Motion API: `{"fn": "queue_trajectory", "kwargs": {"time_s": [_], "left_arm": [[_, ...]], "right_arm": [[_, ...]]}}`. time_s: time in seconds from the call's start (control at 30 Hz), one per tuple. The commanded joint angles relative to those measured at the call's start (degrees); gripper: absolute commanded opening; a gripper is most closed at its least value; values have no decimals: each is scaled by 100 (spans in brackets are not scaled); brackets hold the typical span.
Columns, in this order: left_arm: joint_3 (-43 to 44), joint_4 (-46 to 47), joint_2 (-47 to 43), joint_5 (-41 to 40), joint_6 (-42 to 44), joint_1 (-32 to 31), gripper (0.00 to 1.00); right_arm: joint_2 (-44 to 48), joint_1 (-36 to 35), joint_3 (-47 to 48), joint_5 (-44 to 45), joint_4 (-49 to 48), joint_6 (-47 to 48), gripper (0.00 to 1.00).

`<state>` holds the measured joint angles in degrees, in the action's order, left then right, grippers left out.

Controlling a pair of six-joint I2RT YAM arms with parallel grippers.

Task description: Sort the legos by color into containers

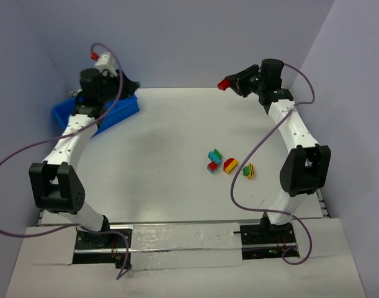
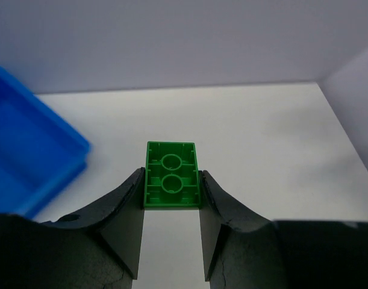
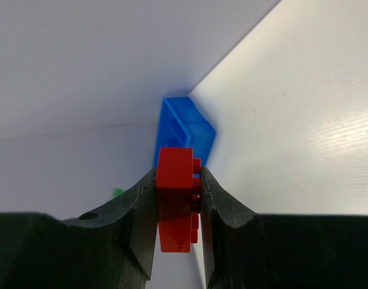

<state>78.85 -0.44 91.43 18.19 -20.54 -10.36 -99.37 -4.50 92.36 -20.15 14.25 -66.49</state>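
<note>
Left tool (image 2: 171,191): jaws partly closed, pinching a green brick (image 2: 170,171) by its two long sides, hollow underside facing the wrist camera. This side grip should let the brick drop straight out once the jaws part.
Blue bin (image 2: 33,150): just left of the left tool and a little below it. One corner and a low wall show, but no dividers can be made out. The green brick is not yet over the bin.
Right tool (image 3: 178,217): jaws tight on a red brick (image 3: 173,180), held high and aimed at the bin, which lies far ahead of it.
Loose legos (image 1: 229,165): a small mixed-colour cluster on the tabletop (image 1: 164,161), well below and behind the right tool.
Edges: the bin wall and the back wall are near the left tool.
Open room: bare tabletop ahead and right of the left tool, and all the way from the right tool to the bin. The left arm crowds the bin, so the right tool probably has to wait.
</note>
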Motion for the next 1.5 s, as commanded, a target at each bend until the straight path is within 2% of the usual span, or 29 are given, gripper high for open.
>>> {"fn": "queue_trajectory", "kwargs": {"time_s": [0.0, 0.03, 0.07, 0.13, 0.2, 0.3, 0.37, 0.5, 0.73, 0.87, 1.13, 1.47], "left_arm": [[603, -732, -110, 488, 734, 764, 0], [888, -1050, 50, 534, 857, 1128, 0], [1037, -1069, 170, 610, 859, 1146, 0], [1659, -1659, 786, 821, 832, 1684, 0], [2036, -1842, 1187, 863, 729, 1927, 0], [2170, -1683, 1436, 572, 692, 2046, 0], [2574, -1864, 1777, 359, 725, 2130, 0], [3111, -2069, 2494, 332, 618, 2341, 0], [3822, -2047, 3414, 212, 885, 2355, 0], [3940, -1845, 3645, 176, 1017, 2363, 3], [4060, -1432, 4070, -64, 1366, 2310, 18], [4095, -950, 4424, -433, 1676, 2079, 25]], "right_arm": [[528, -62, -267, 75, -162, 1176, 0], [567, -69, -384, 108, -169, 1345, 0], [568, -69, -387, 117, -169, 1414, 0], [589, -73, -438, 147, -199, 1582, 0], [568, -75, -412, 210, -233, 1690, 0], [504, -77, -341, 262, -230, 1841, 0], [451, -81, -279, 288, -194, 2010, 0], [428, -120, -301, 358, -186, 2277, 0], [499, -244, -436, 573, -143, 2647, 0], [480, -253, -432, 609, -137, 2746, 0], [491, -347, -476, 702, -145, 2922, 0], [445, -403, -523, 737, -151, 2981, 0]]}}
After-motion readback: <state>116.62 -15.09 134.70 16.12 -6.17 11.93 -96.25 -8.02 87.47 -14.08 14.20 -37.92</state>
